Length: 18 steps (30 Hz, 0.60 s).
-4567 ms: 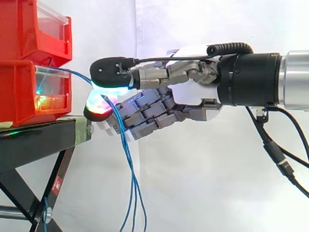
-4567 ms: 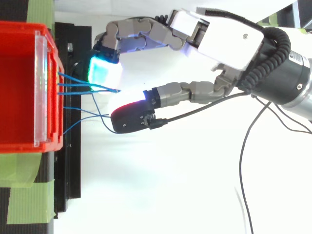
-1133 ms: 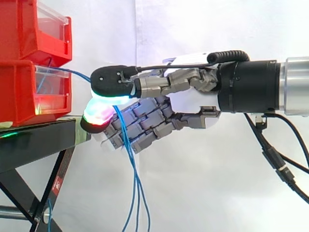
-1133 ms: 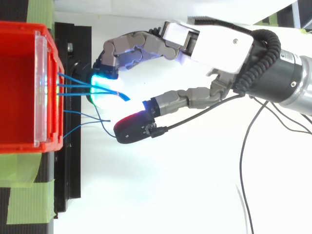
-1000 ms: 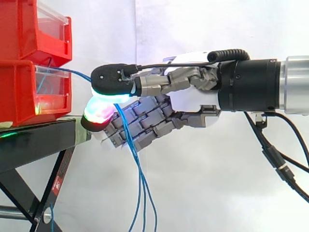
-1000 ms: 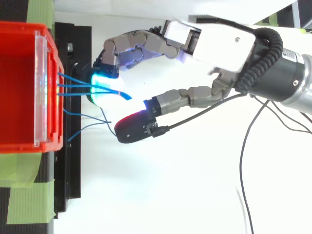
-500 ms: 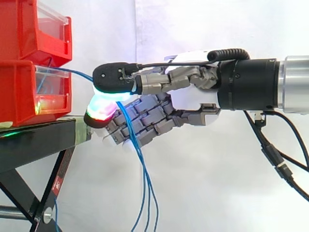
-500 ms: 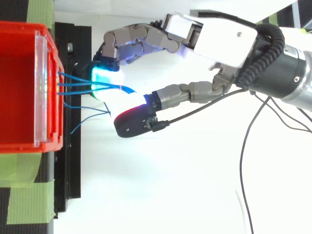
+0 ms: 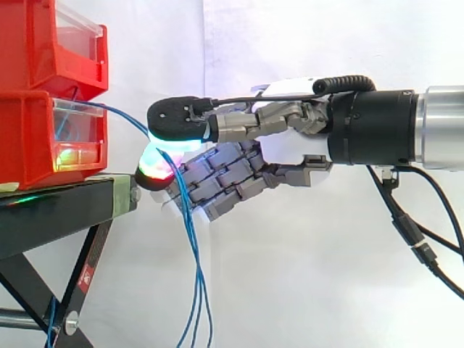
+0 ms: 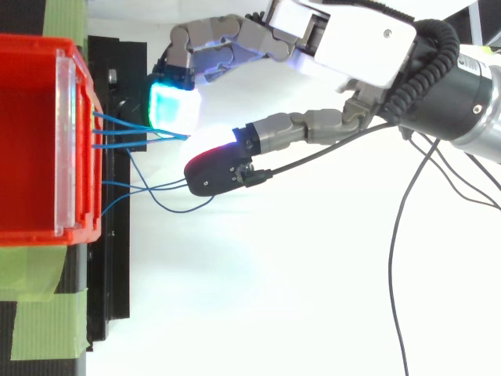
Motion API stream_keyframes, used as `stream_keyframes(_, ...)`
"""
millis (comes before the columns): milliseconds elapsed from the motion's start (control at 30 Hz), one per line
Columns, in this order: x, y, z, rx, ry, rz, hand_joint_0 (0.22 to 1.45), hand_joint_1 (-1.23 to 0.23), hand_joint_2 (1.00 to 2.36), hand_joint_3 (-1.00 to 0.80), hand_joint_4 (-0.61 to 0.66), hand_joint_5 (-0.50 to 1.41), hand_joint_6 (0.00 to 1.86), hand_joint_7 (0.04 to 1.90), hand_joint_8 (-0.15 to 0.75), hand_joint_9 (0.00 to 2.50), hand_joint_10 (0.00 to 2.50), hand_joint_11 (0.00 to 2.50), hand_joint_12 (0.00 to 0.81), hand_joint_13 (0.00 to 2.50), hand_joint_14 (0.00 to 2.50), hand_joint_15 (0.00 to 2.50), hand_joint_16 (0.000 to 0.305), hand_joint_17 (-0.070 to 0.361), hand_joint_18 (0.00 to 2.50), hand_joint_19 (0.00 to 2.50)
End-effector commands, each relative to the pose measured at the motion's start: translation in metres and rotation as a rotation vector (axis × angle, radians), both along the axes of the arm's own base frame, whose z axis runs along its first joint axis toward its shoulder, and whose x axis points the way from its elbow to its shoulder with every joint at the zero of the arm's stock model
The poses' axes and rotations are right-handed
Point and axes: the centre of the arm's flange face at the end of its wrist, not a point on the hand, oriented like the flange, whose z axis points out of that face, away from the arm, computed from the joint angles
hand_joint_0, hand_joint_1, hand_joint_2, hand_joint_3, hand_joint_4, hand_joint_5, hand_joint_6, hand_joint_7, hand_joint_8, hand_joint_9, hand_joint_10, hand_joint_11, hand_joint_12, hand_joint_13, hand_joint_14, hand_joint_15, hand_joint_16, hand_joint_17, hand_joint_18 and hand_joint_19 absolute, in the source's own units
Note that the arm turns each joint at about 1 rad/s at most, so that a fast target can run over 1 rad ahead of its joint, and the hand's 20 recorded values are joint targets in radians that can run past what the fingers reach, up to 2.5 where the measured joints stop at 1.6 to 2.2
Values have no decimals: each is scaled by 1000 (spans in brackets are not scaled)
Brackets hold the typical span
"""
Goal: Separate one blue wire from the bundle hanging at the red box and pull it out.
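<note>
Several thin blue wires (image 10: pixel 125 131) leave the front of the lower red box (image 9: pixel 29 145), run to my hand (image 9: pixel 290 152), then hang down (image 9: pixel 192 246) past the stand. The hand reaches in from the right with its fingers curled. Its black thumb (image 9: pixel 177 118) sits above a glowing fingertip pad (image 9: pixel 154 168), and the wires pass between the two. From above, three wires meet in the gap between the cyan pad (image 10: pixel 174 110) and the thumb (image 10: pixel 215 174). Two lower wires (image 10: pixel 168 205) loop under the thumb tip.
A second red box (image 9: pixel 51 43) is stacked on the lower one. Both rest on a black stand (image 9: pixel 58 210) with crossed legs. Green tape (image 10: pixel 47 313) holds the box (image 10: pixel 31 141) to the stand. A white curtain hangs behind.
The hand has drawn slightly away from the box. The two lower wires now bow out in a loop under the thumb. The hanging strands have swung back to the left.
</note>
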Motion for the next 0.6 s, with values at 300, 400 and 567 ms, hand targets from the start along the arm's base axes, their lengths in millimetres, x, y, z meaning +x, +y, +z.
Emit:
stream_keyframes(300,0,-3,0,2,-4,-5,594,-704,1009,-397,278,-125,524,1215,341,634,9,312,427,682,13,400,55,124,628,328)
stream_keyframes(400,0,-2,1,3,-6,-4,603,-717,1009,-396,276,-129,554,1174,340,639,9,305,427,687,13,408,55,123,634,327)
stream_keyframes(567,0,0,0,0,1,-1,616,-734,1010,-380,266,-137,611,1092,337,643,9,319,426,697,15,405,54,122,648,324)
